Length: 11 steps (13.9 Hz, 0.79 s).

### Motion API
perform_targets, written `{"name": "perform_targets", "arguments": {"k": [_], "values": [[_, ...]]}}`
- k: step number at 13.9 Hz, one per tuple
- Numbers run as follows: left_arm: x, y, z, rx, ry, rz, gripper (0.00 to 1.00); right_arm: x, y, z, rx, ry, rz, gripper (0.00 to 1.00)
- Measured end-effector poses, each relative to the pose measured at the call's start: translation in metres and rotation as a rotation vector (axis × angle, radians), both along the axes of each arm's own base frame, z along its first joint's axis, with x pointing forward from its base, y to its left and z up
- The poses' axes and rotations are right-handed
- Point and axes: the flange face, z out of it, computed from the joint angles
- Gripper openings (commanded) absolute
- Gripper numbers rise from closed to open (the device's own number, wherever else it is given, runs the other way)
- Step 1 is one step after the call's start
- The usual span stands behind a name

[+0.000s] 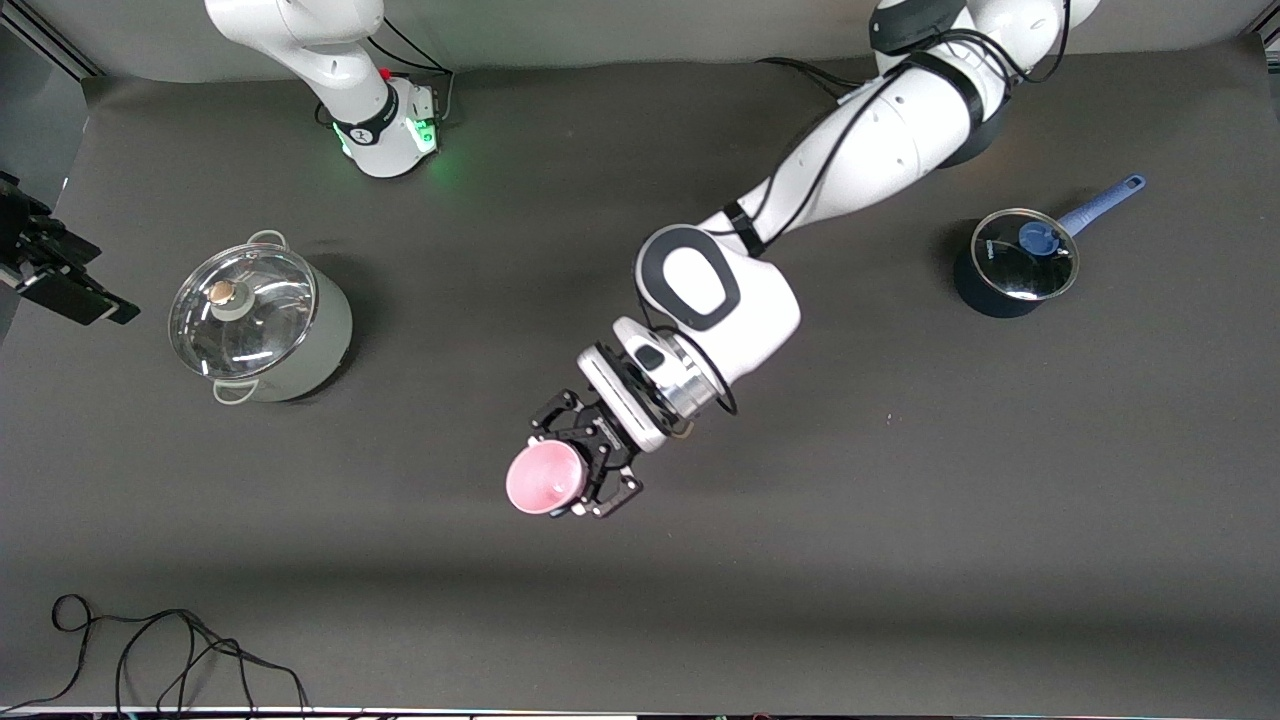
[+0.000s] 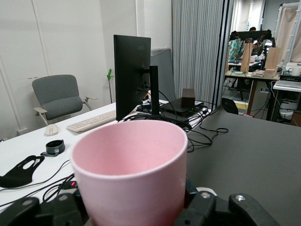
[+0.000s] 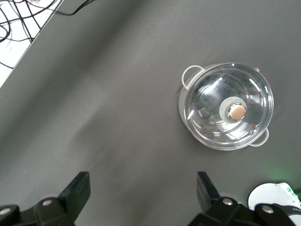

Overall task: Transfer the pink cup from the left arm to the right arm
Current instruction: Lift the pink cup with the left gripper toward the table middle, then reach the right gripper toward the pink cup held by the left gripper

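**Mia:** Where is the pink cup point(image 1: 545, 478)?

**Ben:** The left gripper point(image 1: 590, 462) has it. Its two black fingers squeeze the cup from both sides. The cup is up in the air over the middle of the dark table point(image 1: 900, 520).

**Mia:** Is the cup standing up?

**Ben:** From the front camera I can see into its open mouth. In the left wrist view the cup point(image 2: 130, 174) fills the middle, with its rim up and the black fingers point(image 2: 225, 212) at its base. It looks empty, but I can't see the very bottom.

**Mia:** Which arm is that?

**Ben:** The left arm. It comes from the top corner and reaches down across the table.

**Mia:** And the other gripper?

**Ben:** The right gripper point(image 3: 141, 188) waits up high. Its fingers are spread wide with nothing between them. It looks down on the big silver pot point(image 3: 228, 106).

**Mia:** Where is that pot?

**Ben:** The silver pot point(image 1: 262, 318) sits toward the right arm's end of the table. It has a glass lid with a round knob.

**Mia:** Anything else?

**Ben:** A small dark saucepan point(image 1: 1015, 262) with a blue handle and a glass lid sits toward the left arm's end. A black cable point(image 1: 160, 650) lies curled near the front edge.
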Motion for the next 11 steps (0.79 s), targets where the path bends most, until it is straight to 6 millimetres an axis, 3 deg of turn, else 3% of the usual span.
{"name": "perform_targets", "arguments": {"k": [3, 5, 8, 11], "values": [[-0.020, -0.020, 0.008, 0.008, -0.008, 0.010, 0.00, 0.000, 0.018, 0.007, 0.001, -0.015, 0.033, 1.00], [-0.037, -0.036, 0.013, 0.024, -0.025, 0.019, 0.00, 0.002, 0.041, 0.011, 0.003, -0.025, 0.074, 1.00], [-0.052, -0.052, 0.016, 0.038, -0.038, 0.031, 0.00, 0.014, 0.094, 0.009, 0.004, -0.017, 0.129, 1.00], [-0.055, -0.055, 0.010, 0.046, -0.029, 0.051, 0.00, 0.038, 0.152, -0.001, 0.005, -0.003, 0.121, 1.00]]}}
